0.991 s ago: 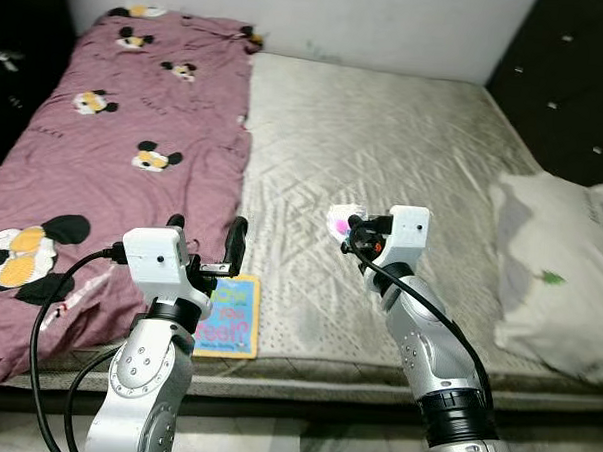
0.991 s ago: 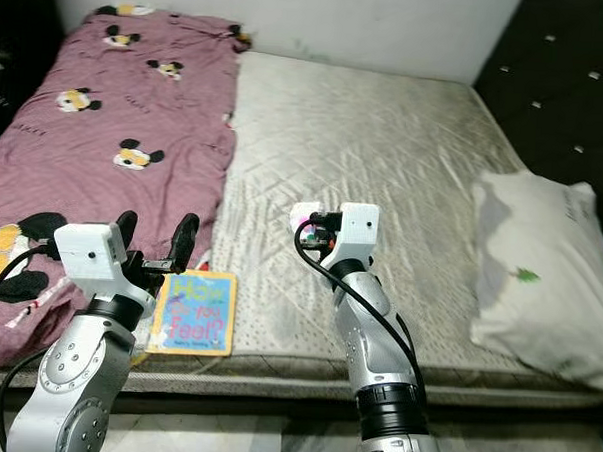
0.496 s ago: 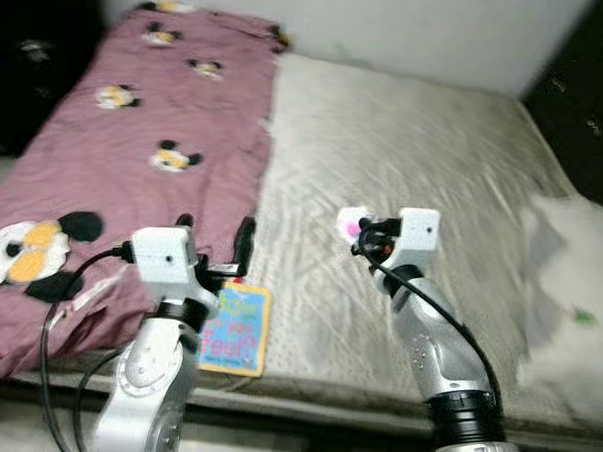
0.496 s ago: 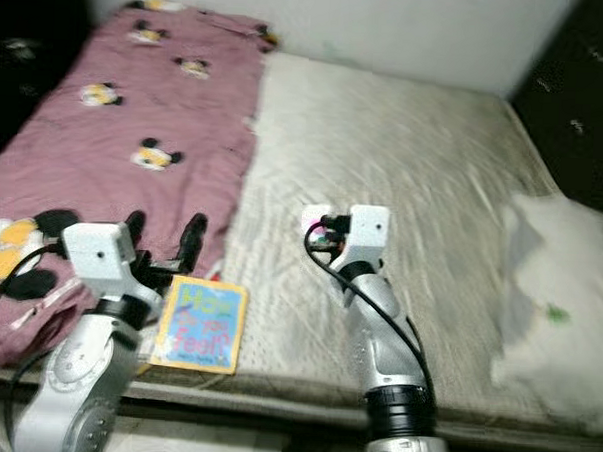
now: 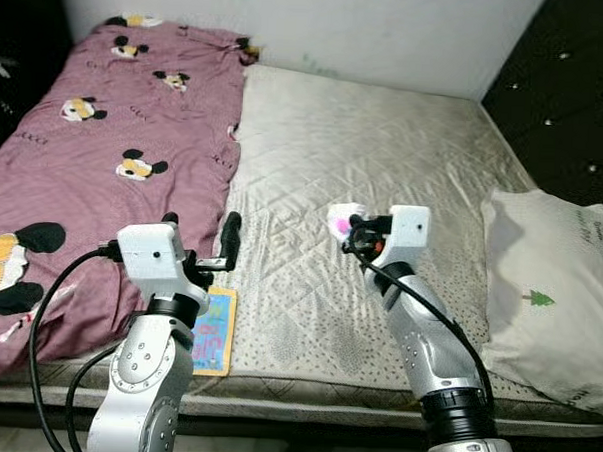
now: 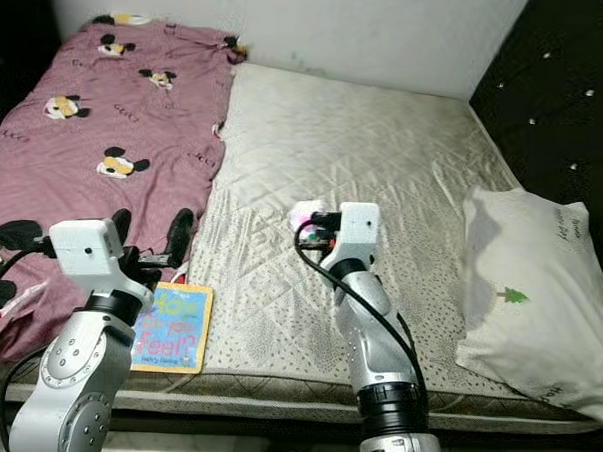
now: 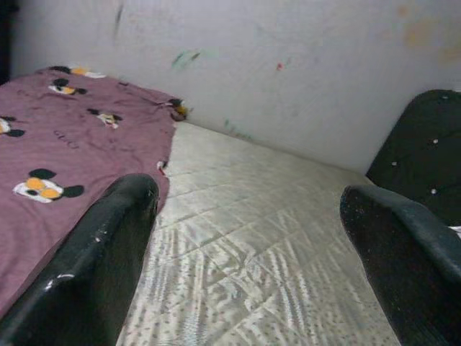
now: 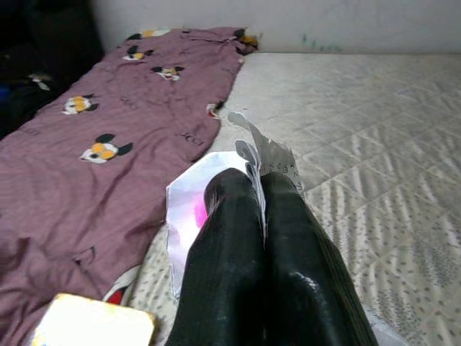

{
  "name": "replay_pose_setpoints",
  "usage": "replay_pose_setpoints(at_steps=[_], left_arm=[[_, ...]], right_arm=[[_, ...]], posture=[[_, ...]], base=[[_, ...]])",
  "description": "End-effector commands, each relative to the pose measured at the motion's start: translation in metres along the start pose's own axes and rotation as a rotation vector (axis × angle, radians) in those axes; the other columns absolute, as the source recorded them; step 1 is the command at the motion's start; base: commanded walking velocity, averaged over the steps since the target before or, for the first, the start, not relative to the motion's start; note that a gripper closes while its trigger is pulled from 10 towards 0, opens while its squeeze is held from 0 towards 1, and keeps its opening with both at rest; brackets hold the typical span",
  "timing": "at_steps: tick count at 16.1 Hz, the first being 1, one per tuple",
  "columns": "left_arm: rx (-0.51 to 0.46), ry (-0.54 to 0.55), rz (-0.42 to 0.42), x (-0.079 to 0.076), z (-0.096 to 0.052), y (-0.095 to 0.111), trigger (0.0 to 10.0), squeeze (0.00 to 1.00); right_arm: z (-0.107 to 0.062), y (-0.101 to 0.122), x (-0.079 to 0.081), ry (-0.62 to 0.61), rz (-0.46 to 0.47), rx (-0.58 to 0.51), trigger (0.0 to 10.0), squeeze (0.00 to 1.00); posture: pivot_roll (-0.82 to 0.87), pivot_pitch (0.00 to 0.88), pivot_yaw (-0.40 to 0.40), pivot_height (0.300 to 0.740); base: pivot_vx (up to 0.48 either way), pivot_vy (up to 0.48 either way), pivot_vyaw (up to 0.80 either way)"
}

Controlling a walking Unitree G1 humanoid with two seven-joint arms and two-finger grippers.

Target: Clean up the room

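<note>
My right gripper [image 5: 349, 232] is raised over the bare grey mattress [image 5: 385, 150] and is shut on a torn white wrapper with a pink spot [image 5: 340, 222]; the wrapper [image 8: 209, 202] sticks out past both sides of the closed fingers [image 8: 288, 238]. My left gripper [image 5: 199, 244] is open and holds nothing, hovering above the mattress's front edge. Below it lies a colourful children's book [image 6: 171, 326], partly hidden by the left arm. In the left wrist view the two fingers [image 7: 101, 252] stand wide apart.
A maroon sheet with cartoon mice [image 5: 95, 147] covers the bed's left half. A white pillow with a small green tree [image 5: 554, 287] lies at the right edge. Black padded panels [image 5: 577, 98] rise on the right, a white wall [image 5: 340, 28] behind.
The whole picture has swung left and down, so the camera moved. The book now sits lower and more hidden behind my left arm. Both grippers keep their pose and grip.
</note>
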State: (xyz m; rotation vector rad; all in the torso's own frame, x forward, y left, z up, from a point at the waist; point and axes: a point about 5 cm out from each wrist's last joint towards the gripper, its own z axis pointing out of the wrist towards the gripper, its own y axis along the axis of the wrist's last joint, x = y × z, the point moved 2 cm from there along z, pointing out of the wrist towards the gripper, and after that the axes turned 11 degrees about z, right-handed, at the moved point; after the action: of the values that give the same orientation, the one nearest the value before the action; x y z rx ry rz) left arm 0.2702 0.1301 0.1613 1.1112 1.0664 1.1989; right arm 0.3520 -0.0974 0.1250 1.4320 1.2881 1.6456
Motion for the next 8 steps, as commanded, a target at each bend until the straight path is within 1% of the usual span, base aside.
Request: replay_pose_setpoints(at_steps=[1,5,6,8], left_arm=[[0.013,0.003,-0.006,-0.0014,0.0002,-0.0025,10.0,0.0],[0.005,0.003,-0.016,-0.0021,0.0018,-0.0002,10.0,0.0],[-0.001,-0.004,-0.03,-0.0027,0.0022,0.0004,10.0,0.0],[0.001,-0.004,-0.027,-0.0026,0.0023,0.0,10.0,0.0]], right_arm=[[0.0006,0.0033,0.0004,0.008,-0.004,-0.012,10.0,0.0],[0.0006,0.0033,0.0002,0.007,-0.003,-0.013,10.0,0.0],[0.0006,0.002,0.0009,0.011,-0.01,-0.004,10.0,0.0],[0.0007,0.002,0.001,0.011,0.0,-0.005,10.0,0.0]], posture=[[0.06,0.092,-0.119,0.74],[0.06,0.091,-0.118,0.74],[0.06,0.088,-0.117,0.74],[0.06,0.086,-0.116,0.74]], base=[[0.0,0.48,0.0],[0.0,0.48,0.0],[0.0,0.48,-0.59],[0.0,0.48,-0.8]])
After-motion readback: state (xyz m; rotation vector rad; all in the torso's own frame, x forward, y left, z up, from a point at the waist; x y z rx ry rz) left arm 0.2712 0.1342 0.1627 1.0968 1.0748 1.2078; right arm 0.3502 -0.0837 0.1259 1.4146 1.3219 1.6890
